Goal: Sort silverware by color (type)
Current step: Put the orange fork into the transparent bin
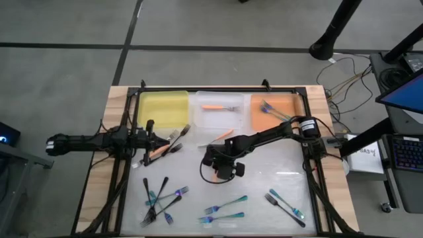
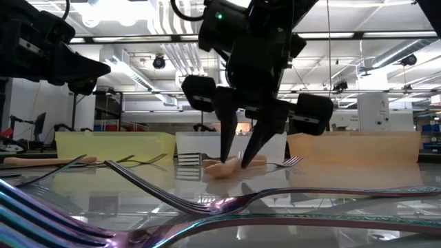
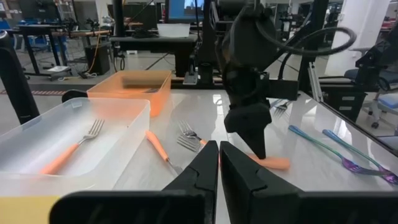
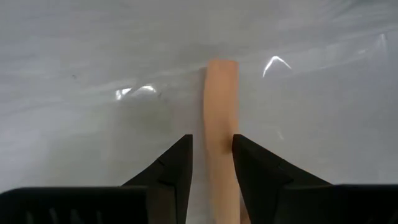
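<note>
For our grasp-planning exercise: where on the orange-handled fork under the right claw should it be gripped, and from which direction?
Grip the orange-handled fork across its handle, coming straight down from above. It lies flat on the table, and the handle already runs between the right claw fingers, which stand open either side of it.

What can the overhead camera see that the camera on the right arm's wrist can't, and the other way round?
Only the overhead view shows the whole table: the yellow tray, clear tray, orange tray, the scattered forks, and the left gripper by an orange fork. Only the right wrist view shows how the right gripper stands: fingers open on either side of an orange handle on the table. Both show that gripper and that orange fork.
</note>
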{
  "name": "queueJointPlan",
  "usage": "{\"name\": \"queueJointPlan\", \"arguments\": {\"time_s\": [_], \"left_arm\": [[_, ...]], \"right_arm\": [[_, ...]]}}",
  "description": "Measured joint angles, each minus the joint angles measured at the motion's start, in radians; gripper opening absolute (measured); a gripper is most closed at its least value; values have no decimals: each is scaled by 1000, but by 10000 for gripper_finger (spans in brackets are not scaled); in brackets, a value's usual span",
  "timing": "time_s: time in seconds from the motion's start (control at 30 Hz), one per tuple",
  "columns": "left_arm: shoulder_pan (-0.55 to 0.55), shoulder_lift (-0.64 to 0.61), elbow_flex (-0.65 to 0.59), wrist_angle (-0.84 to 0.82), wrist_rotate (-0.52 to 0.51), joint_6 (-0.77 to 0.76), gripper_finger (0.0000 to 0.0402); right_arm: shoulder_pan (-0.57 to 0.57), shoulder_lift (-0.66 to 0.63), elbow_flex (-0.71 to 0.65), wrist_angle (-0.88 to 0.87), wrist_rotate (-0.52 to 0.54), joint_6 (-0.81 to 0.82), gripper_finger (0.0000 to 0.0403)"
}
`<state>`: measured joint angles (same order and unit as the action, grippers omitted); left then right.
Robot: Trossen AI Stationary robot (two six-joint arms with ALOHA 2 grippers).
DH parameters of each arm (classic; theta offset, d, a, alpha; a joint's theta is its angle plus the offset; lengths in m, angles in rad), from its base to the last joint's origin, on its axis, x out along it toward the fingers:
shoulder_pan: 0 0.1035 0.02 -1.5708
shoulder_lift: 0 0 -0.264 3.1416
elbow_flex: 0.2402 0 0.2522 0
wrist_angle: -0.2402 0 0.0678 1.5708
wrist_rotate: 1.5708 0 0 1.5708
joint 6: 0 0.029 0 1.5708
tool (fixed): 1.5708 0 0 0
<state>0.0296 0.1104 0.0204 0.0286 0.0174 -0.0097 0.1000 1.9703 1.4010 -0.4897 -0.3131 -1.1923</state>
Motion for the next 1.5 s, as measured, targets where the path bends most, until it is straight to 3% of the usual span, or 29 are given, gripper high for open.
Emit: {"name": "queueJointPlan", "arguments": {"time_s": [0.47,0.73,1.1,1.4,1.5], "left_arm": [[0,2,0,1,0,0,0],[0,2,0,1,0,0,0],[0,2,0,1,0,0,0],[0,2,0,-1,0,0,0],[0,2,0,-1,0,0,0]], "right_arm": [[-2,28,0,33,12,19,104],[-2,28,-1,40,26,56,55],[-2,5,-5,25,39,62,53],[-12,-79,-5,37,149,93,53],[-29,-102,-5,50,233,88,53]]}}
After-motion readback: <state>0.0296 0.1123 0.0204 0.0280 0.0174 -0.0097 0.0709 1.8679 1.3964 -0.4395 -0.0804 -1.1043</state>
